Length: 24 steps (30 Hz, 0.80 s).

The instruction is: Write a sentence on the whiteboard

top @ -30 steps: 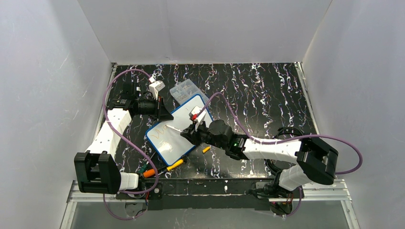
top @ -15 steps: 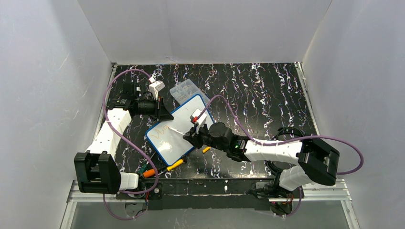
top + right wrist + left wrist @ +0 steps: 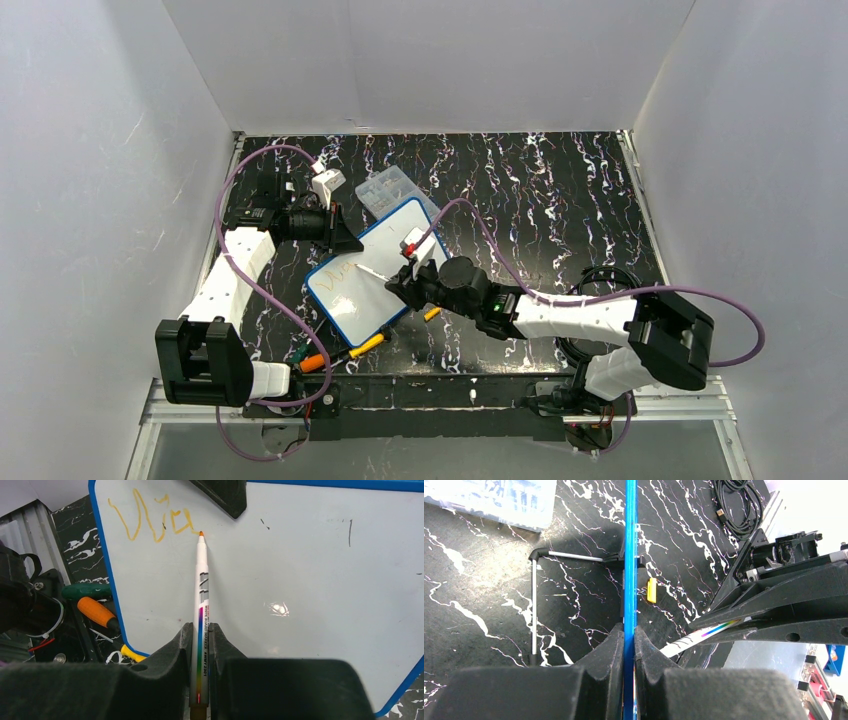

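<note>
Orange sentence [image 3: 150, 522] ends at marker [image 3: 201, 580] tip | marker axis runs straight out of right claw [image 3: 200, 630], clamped on it | blank whiteboard [image 3: 310, 570] lies right of tip | left claw [image 3: 629, 630] pinches its rim

From above, the sentence [image 3: 338, 272] is too small to read, and the right hand [image 3: 393, 287] covers part of the whiteboard [image 3: 350, 305]. The left wrist view shows that board edge-on, face hidden. The rear end of the marker [image 3: 201, 580] is buried in that hand.

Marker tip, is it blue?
No, the marker has an orange tip, the same colour as the sentence written on the whiteboard.
</note>
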Tool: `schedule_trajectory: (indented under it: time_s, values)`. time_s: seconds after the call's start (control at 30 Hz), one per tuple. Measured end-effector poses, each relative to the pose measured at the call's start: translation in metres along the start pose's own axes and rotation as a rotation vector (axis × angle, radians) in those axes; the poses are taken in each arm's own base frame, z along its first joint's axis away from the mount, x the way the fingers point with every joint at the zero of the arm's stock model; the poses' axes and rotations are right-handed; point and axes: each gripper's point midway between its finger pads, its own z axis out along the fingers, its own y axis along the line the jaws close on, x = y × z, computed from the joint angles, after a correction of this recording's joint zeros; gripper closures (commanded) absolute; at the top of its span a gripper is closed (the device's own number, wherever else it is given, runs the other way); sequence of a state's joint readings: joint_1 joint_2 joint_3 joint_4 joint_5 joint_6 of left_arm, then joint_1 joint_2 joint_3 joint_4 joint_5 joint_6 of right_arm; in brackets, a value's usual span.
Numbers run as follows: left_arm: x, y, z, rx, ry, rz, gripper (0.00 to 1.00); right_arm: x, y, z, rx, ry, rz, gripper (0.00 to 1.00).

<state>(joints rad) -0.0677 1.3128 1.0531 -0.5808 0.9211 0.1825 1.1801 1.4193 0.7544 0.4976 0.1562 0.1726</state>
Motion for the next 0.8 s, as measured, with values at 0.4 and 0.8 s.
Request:
schedule_trajectory:
  time_s: [0.4, 0.8]
  values:
    - [0.000, -0.001, 0.000, 0.006, 0.000, -0.002, 1.00, -0.032, 0.005, -0.007, -0.018, -0.094, 0.008, 0.99]
    - [0.000, -0.001, 0.000, 0.007, 0.000, -0.002, 1.00, -0.018, 0.004, 0.005, -0.014, -0.055, 0.001, 0.99]
